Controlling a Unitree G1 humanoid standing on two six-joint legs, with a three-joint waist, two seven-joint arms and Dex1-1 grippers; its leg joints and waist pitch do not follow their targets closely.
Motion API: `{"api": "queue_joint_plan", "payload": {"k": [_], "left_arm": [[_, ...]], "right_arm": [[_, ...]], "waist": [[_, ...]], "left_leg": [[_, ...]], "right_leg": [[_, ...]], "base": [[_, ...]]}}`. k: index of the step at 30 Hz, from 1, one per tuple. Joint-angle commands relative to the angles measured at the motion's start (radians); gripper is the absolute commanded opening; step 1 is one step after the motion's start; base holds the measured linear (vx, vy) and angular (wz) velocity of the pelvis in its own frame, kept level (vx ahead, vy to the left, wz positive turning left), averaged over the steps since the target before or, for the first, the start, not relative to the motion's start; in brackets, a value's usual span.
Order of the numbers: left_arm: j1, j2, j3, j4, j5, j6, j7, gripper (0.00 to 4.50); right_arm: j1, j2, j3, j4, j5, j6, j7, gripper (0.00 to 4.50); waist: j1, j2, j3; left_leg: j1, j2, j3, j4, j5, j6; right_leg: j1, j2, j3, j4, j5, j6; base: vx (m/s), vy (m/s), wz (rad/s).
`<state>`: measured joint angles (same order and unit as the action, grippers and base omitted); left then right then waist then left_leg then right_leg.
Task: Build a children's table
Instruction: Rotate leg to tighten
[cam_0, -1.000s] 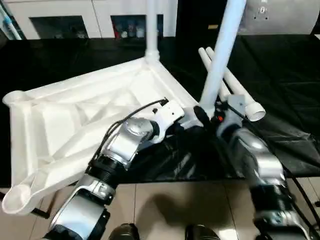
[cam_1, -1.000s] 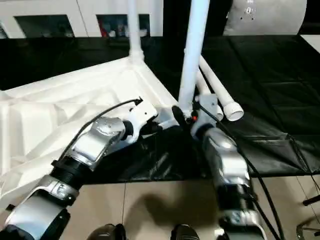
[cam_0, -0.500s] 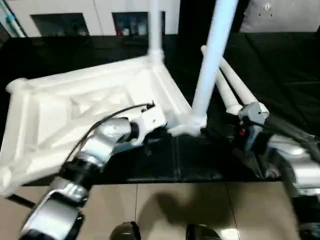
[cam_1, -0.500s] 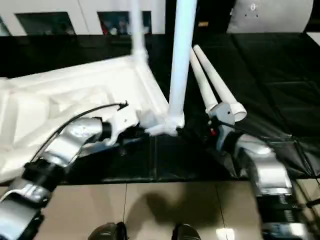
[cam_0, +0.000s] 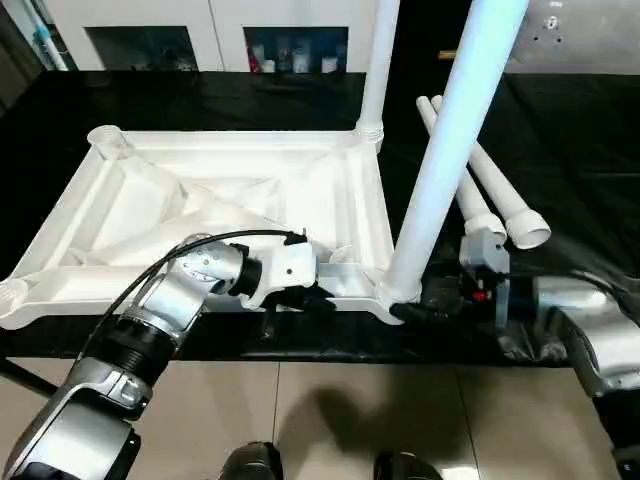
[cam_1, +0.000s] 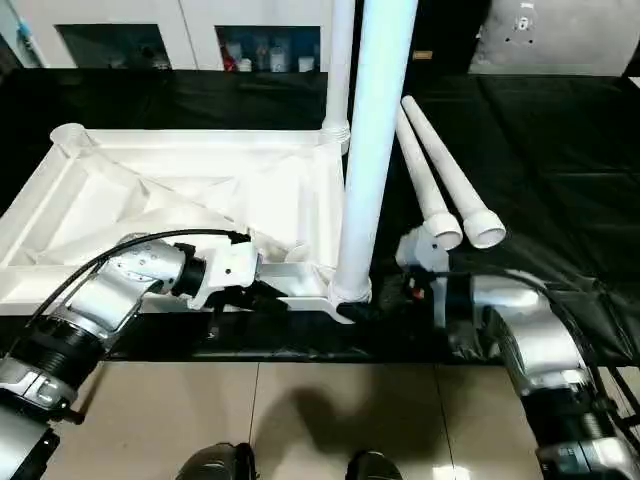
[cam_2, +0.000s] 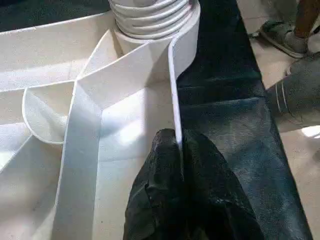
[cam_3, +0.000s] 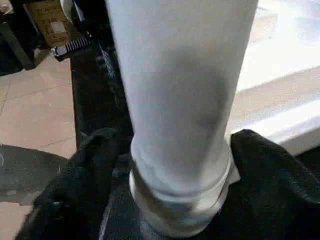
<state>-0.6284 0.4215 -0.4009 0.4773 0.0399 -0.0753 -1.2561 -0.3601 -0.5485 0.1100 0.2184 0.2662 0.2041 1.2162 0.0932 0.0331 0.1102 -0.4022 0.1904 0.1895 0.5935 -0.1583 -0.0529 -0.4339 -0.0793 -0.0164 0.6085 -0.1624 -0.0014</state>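
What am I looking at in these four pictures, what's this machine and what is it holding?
It's a humanoid robot assembling a white children's table, which lies upside down on a black surface. Two pictures come from cameras in its head, looking down over its silver arms. The other two come from cameras on its wrists. The left end effector is pinched shut on the table's rim. The right end effector has its black fingers on either side of an upright leg at the near corner socket. Another leg stands in the far corner. Two loose legs lie beside the table.
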Motion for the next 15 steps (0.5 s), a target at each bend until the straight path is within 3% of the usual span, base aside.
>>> {"api": "queue_joint_plan", "payload": {"k": [1, 7, 11, 12, 15], "left_arm": [[-0.005, 0.004, -0.044, 0.002, 0.016, -0.032, -0.056, 0.00], [-0.007, 0.004, -0.037, 0.014, 0.017, -0.042, -0.066, 0.00], [-0.007, 0.005, -0.037, 0.021, 0.013, -0.038, -0.065, 0.00], [-0.007, 0.000, -0.031, 0.024, 0.006, -0.025, -0.059, 0.00], [-0.007, -0.009, -0.025, 0.025, 0.008, -0.010, -0.038, 0.00]], "right_arm": [[-0.015, -0.001, 0.016, 0.013, 0.012, -0.008, 0.035, 3.32], [-0.018, -0.001, 0.022, 0.017, 0.020, 0.006, 0.065, 2.82], [-0.006, 0.001, 0.032, 0.017, 0.022, 0.013, 0.069, 2.63], [0.002, 0.009, 0.036, 0.014, 0.024, 0.018, 0.062, 2.61], [0.009, 0.016, 0.036, 0.006, 0.026, 0.029, 0.052, 2.60]], "waist": [[-0.003, -0.023, -0.086], [-0.002, -0.026, -0.086], [-0.002, -0.025, -0.085], [-0.002, -0.020, -0.085], [-0.003, -0.023, -0.084]], "left_leg": [[0.024, 0.031, -0.005, -0.061, -0.188, 0.094], [0.021, 0.030, -0.004, -0.060, -0.171, 0.101], [0.023, 0.030, -0.004, -0.060, -0.181, 0.098], [0.023, 0.030, -0.005, -0.061, -0.182, 0.096], [0.023, 0.030, -0.004, -0.062, -0.186, 0.093]], "right_leg": [[0.054, -0.047, 0.022, -0.067, -0.228, -0.234], [0.056, -0.046, 0.022, -0.063, -0.199, -0.238], [0.055, -0.046, 0.021, -0.065, -0.212, -0.239], [0.054, -0.046, 0.021, -0.065, -0.213, -0.240], [0.054, -0.045, 0.021, -0.065, -0.211, -0.241]], "base": [[0.000, 0.000, 0.00], [0.000, 0.000, 0.00], [0.000, 0.000, 0.00], [0.000, 0.000, 0.00], [0.000, 0.000, 0.00]]}}
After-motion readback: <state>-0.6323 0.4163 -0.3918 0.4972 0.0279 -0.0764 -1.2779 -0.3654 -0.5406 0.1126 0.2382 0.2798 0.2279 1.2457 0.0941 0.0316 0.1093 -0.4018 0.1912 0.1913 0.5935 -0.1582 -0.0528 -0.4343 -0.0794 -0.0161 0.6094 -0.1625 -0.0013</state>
